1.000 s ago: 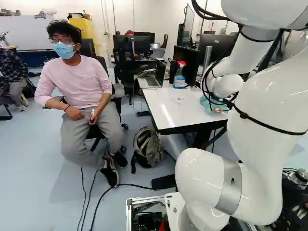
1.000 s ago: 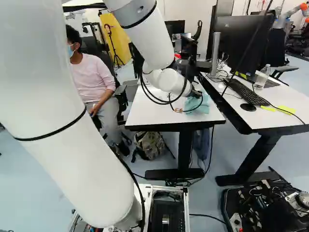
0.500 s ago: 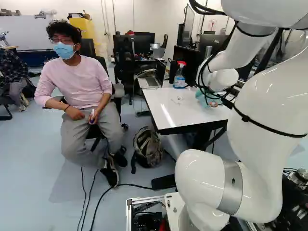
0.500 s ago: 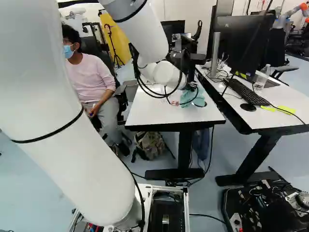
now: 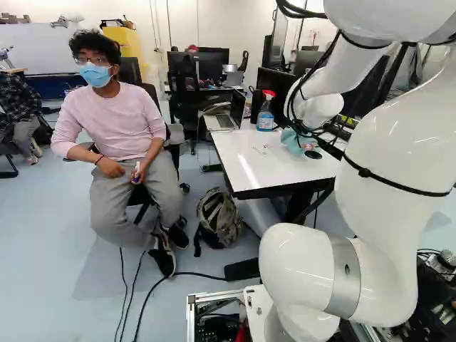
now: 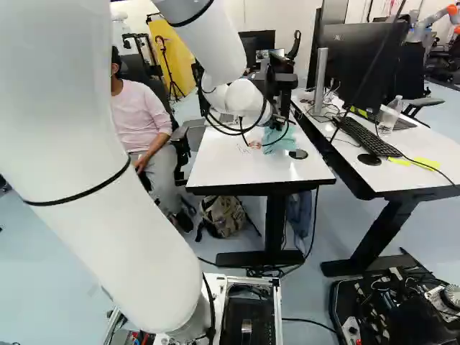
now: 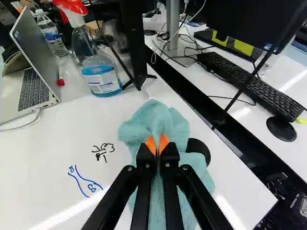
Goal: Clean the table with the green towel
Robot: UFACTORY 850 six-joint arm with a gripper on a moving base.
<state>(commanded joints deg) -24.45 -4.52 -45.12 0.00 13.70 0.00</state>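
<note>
In the right base view my gripper [image 6: 277, 123] is mostly hidden behind the wrist, low over the white table [image 6: 215, 171]. The wrist view shows the gripper [image 7: 157, 144] shut on a raised fold of the green towel [image 7: 153, 117], its orange pads pinching the cloth from both sides. The towel spreads over the tabletop ahead of and under the fingers. Beside it lie black writing [image 7: 103, 151] and blue marks [image 7: 85, 182]. A black round disc [image 7: 200, 149] in the tabletop peeks out at the towel's edge.
A spray bottle [image 7: 100, 72] and an open laptop [image 7: 36, 84] stand on the table beyond the towel. A monitor stand's foot [image 7: 139, 79] is close by. Across a dark gap, the adjoining desk holds a keyboard [image 7: 249, 84] and mouse [image 7: 281, 128]. Another robot [image 6: 435, 18] stands far back.
The arm has swung left in both base views and slightly away, dragging the towel across the tabletop. The black disc, earlier covered, has come into sight. The base has not moved.
</note>
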